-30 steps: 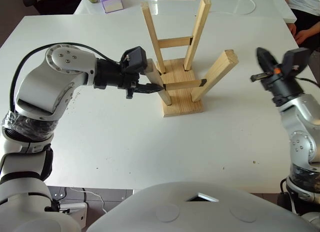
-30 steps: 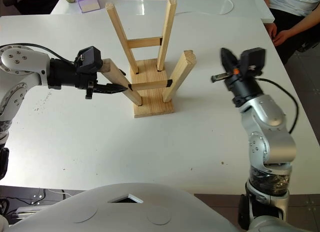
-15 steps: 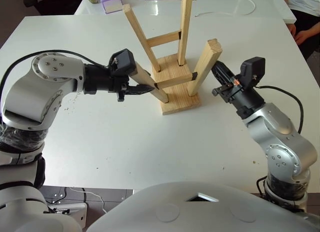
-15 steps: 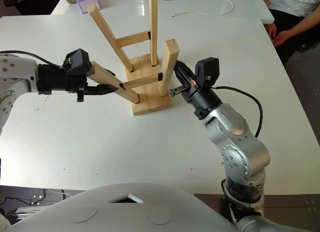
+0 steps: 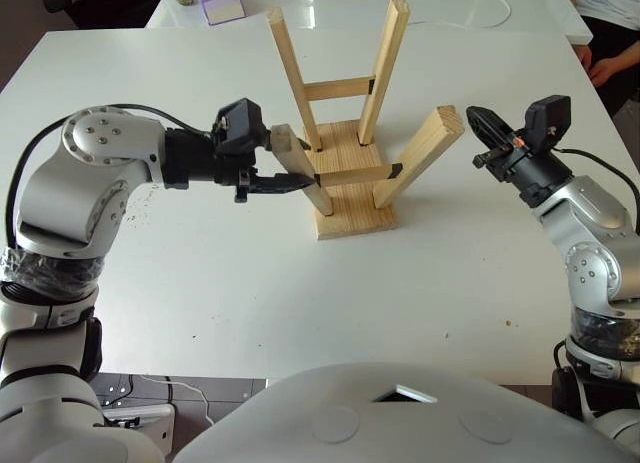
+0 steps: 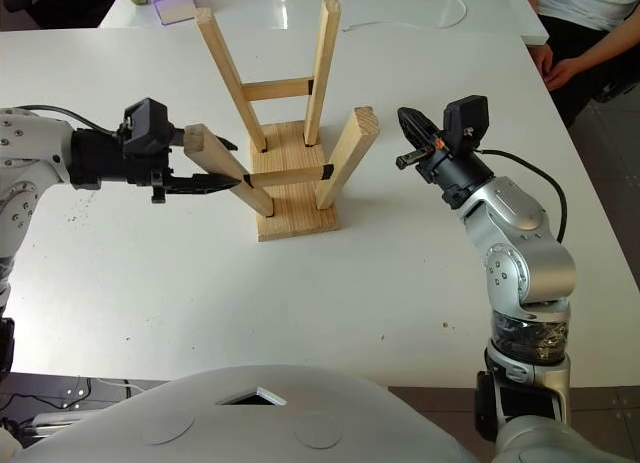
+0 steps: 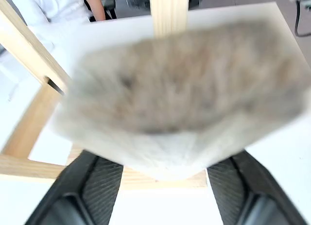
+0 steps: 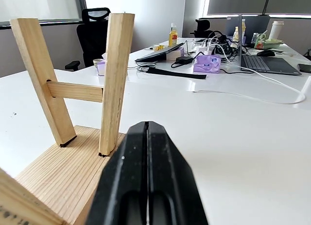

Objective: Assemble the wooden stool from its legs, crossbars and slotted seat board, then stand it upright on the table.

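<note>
Table (image 5: 200,293): right gripper (image 5: 477,118), closed and empty, has backed off the stool (image 5: 352,215); left gripper (image 5: 287,183) clamps one leg (image 5: 298,158); flipping remains.

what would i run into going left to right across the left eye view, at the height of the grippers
left gripper, clamped on the near left leg → lower crossbar → tilted right leg → right gripper, shut and apart from the stool
</note>
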### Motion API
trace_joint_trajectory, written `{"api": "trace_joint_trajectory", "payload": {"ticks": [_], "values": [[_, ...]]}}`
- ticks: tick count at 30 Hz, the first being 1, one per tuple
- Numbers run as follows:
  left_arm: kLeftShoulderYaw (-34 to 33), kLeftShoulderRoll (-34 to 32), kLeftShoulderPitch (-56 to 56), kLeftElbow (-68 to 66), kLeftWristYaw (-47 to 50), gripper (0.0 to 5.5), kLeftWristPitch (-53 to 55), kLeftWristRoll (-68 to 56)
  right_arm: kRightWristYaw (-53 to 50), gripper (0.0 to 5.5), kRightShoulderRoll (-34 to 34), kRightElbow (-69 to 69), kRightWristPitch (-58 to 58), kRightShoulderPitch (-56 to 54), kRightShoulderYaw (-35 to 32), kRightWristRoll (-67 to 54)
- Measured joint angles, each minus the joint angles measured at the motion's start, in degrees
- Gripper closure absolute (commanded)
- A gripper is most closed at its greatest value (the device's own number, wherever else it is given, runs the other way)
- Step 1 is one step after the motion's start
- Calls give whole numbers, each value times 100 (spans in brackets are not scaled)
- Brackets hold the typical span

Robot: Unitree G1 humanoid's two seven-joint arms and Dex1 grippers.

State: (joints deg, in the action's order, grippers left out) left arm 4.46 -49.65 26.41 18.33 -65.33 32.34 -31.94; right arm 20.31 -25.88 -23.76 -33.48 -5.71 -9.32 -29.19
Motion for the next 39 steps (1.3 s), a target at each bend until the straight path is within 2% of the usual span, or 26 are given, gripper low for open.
{"api": "trace_joint_trajectory", "payload": {"ticks": [4, 10, 13, 16, 19, 21, 23, 25, 28, 30, 33, 34, 36, 38, 39], "values": [[-452, -27, -22, 3, 28, 231, -27, -119, 31, 550, 14, -19, 27, 46, -61, -6], [-1957, -385, -905, 686, 317, 231, 578, -896, -59, 550, 14, -347, -99, 395, -375, -76], [-3024, -79, -1277, 1281, 1470, 245, 1203, -1714, -236, 550, 93, -730, -299, 722, -594, -245], [-3447, 389, -1137, 1411, 2651, 289, 1278, -2181, -470, 550, 169, -823, -312, 727, -698, -253], [-3634, 1225, -1133, 1584, 4291, 344, 1274, -2036, -985, 550, 386, -900, -312, 683, -675, -119], [-3526, 1936, -1604, 1947, 5263, 382, 1187, -1523, -1376, 550, 452, -1014, -308, 674, -499, 310], [-3101, 2659, -2355, 2376, 6113, 416, 1119, -862, -1730, 550, 530, -1228, -308, 697, -211, 771], [-2078, 3380, -3445, 2974, 7102, 448, 1015, 196, -2180, 550, 742, -1717, -351, 731, 335, 1212], [-817, 3737, -4044, 3495, 8014, 491, 750, 1500, -2613, 550, 1121, -2283, -596, 623, 1178, 1621], [18, 3947, -4041, 3613, 8233, 525, 641, 1977, -2755, 550, 1402, -2495, -784, 459, 1665, 1682], [923, 4129, -3918, 3683, 8263, 547, 581, 2300, -2809, 550, 1604, -2735, -1055, 430, 2018, 1719], [984, 4140, -3908, 3767, 8265, 547, 555, 2377, -2808, 550, 1616, -2809, -1149, 440, 2024, 1749], [629, 4149, -4069, 3897, 8327, 547, 537, 2570, -2883, 550, 1601, -2911, -1290, 528, 1749, 1877], [110, 4153, -4210, 3933, 8427, 547, 553, 2745, -3033, 550, 1561, -2935, -1396, 616, 1379, 2106], [-410, 4144, -4313, 3973, 8534, 547, 585, 2995, -3254, 550, 1525, -2950, -1513, 743, 970, 2414]]}}
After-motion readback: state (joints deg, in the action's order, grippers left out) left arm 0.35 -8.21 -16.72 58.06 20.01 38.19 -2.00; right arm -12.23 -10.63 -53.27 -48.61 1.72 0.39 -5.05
